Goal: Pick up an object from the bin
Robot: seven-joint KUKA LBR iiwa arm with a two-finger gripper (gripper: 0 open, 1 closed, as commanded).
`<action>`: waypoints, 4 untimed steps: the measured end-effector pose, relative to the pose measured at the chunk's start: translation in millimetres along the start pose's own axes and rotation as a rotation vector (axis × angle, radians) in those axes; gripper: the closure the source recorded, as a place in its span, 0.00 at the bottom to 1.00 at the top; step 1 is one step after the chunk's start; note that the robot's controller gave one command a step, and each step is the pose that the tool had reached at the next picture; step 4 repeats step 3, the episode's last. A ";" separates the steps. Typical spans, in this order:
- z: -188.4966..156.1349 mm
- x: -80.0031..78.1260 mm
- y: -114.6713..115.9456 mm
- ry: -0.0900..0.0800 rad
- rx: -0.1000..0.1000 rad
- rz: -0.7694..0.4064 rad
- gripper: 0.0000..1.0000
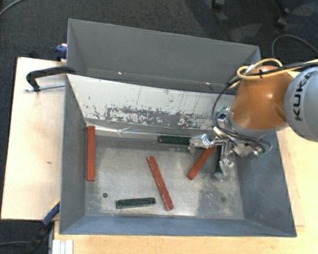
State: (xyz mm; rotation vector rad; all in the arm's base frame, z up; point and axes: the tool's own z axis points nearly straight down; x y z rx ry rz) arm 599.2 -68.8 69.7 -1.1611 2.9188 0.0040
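Observation:
My gripper (214,156) is low over the right part of the bin floor, open around the upper end of a short red stick (196,168). The stick slants down and to the left from the fingers, and its lower end is on the floor. Just left of the gripper, a dark green bar (173,140) lies against the foot of the back wall. A longer red stick (159,182) lies diagonally on the floor in the middle of the bin.
Another red stick (91,152) lies along the left wall. A dark green bar (136,203) rests near the front wall. The arm with its orange cover hangs over the bin's right rim.

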 end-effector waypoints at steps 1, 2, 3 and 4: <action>-1.9 -2.0 -0.2 -0.003 0.003 0.002 0.00; -3.3 -2.2 -1.0 -0.004 0.004 0.003 1.00; -73.2 -5.3 -2.6 -0.009 0.012 0.005 1.00; -73.2 -5.3 -2.6 -0.009 0.012 0.005 1.00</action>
